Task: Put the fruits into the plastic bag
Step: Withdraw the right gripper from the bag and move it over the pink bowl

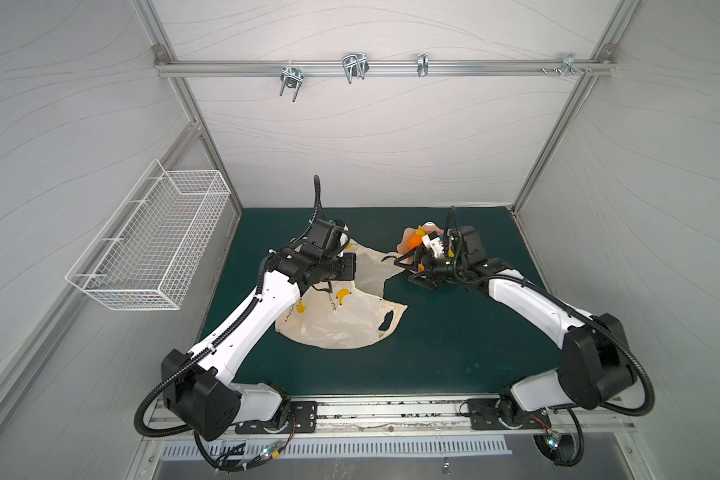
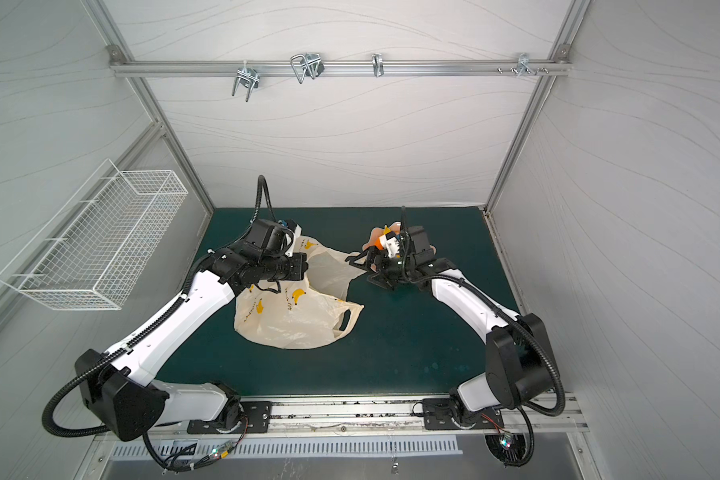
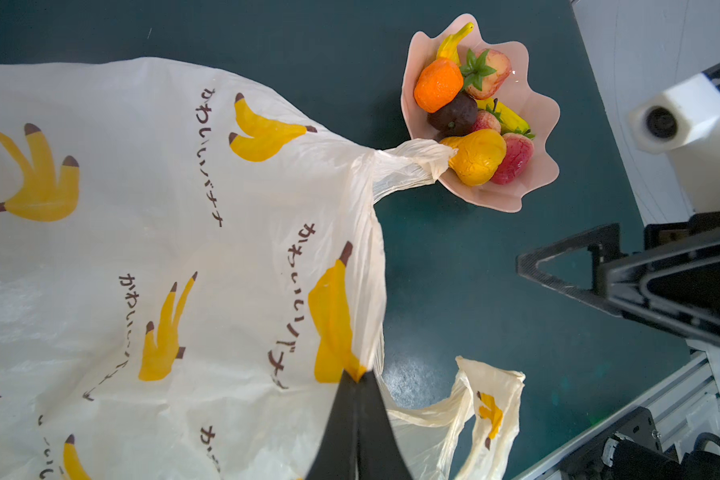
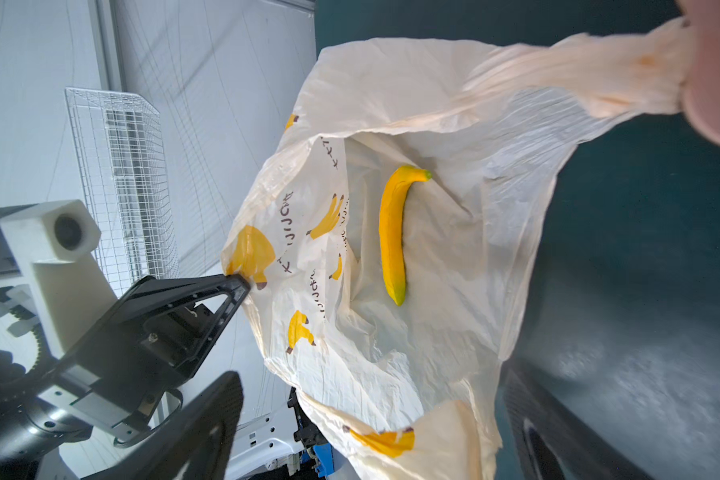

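On the green mat (image 1: 433,353), the plastic bag (image 1: 341,320) lies a bit left of the middle, and the left gripper (image 3: 356,376) is pinched tight on its top edge to hold the mouth up. That thin edge could slip out, I think, and the mouth would flop shut. One handle (image 3: 412,162) rests on the rim of the pink dish (image 3: 528,195) and seems to touch the lemon (image 3: 479,156), so a tug on the bag could tip the dish and spill the fruits (image 3: 454,114). The right gripper (image 1: 405,271) is wide open and holds nothing, just beside the dish. The bag's mouth points toward that dish. Inside lies the banana (image 4: 391,232), flat, its long side running across the mouth, roughly from handle to handle.
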Tool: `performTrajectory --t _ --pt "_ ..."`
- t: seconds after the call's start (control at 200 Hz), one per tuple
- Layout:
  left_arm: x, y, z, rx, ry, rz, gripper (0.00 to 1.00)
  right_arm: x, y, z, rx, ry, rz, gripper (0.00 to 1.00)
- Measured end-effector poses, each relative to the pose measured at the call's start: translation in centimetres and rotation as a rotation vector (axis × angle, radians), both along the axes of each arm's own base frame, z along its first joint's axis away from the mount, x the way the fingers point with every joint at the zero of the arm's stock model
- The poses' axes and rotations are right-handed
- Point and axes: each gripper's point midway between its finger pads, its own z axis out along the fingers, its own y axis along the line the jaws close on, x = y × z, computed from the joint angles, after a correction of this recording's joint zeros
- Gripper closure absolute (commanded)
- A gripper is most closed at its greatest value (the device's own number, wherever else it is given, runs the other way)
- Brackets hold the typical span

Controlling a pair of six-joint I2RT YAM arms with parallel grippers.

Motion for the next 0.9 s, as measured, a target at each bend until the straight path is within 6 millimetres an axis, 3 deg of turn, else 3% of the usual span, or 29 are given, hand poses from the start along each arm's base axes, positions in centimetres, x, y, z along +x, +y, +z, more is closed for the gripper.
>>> performTrajectory --t 0.295,0.495,0.73,0.895 --pt "0.1 0.0 0.0 0.0 -0.002 0.0 1.0 2.2 -5.9 0.9 -0.138 -0.018 -0.094 0.01" --pt "0.1 0.0 -0.2 0.001 -0.003 -0.002 1.0 3.4 -7.7 2.3 -0.316 -0.109 -0.074 0.01" --pt "0.1 0.0 -0.3 0.002 -0.001 -0.002 1.0 3.6 -9.8 -0.3 -0.523 -0.098 -0.041 0.02" --pt "0.1 0.0 -0.3 0.003 -0.002 -0.004 1.0 3.3 -9.6 -1.2 -0.623 -0.119 0.015 0.01"
